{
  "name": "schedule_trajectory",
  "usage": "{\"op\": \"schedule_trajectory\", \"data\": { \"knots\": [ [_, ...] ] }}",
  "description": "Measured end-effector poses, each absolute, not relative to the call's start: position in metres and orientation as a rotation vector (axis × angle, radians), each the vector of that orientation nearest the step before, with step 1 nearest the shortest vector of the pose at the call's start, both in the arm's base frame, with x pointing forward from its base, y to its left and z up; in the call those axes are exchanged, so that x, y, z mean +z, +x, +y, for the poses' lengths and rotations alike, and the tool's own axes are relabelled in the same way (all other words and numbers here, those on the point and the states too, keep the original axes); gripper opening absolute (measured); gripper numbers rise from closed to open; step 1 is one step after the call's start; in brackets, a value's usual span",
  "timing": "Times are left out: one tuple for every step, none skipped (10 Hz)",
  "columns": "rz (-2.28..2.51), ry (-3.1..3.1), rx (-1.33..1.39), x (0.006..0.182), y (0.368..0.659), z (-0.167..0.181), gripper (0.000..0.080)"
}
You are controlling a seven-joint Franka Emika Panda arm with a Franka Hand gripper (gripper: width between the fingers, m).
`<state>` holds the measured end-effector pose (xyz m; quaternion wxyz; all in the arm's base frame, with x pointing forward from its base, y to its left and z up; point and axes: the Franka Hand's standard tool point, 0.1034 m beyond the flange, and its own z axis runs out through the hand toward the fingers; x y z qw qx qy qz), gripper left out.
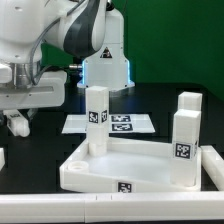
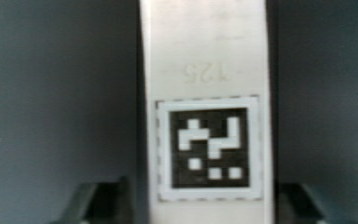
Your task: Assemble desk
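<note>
We find the desk top (image 1: 130,165) lying underside up on the tabletop (image 1: 40,150), so legs can go down into its corner holes. One leg (image 1: 96,118) stands at its far corner, two (image 1: 186,128) by the exterior view's right edge. In the wrist view another leg (image 2: 202,100) fills the gap between the gripper (image 2: 202,205) fingers (image 2: 101,205), which stand apart either side; we judge them open, contact unclear.

Low frontal exterior; wrist close on leg (image 2: 202,110)
</note>
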<state>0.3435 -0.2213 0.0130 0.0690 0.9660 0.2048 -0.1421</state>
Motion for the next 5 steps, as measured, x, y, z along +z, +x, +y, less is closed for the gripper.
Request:
{"op": "schedule_trajectory", "data": {
  "knots": [
    [0.628,2.906,-0.429,0.013,0.343,-0.221,0.0284],
    [0.658,2.908,-0.439,0.013,0.343,-0.221,0.0284],
    [0.657,2.958,-0.503,0.02,0.345,-0.207,0.0284],
    [0.747,3.017,-0.498,0.052,0.38,-0.177,0.0284],
    [0.902,3.006,-0.411,0.07,0.404,-0.172,0.0284]
  ]
}}
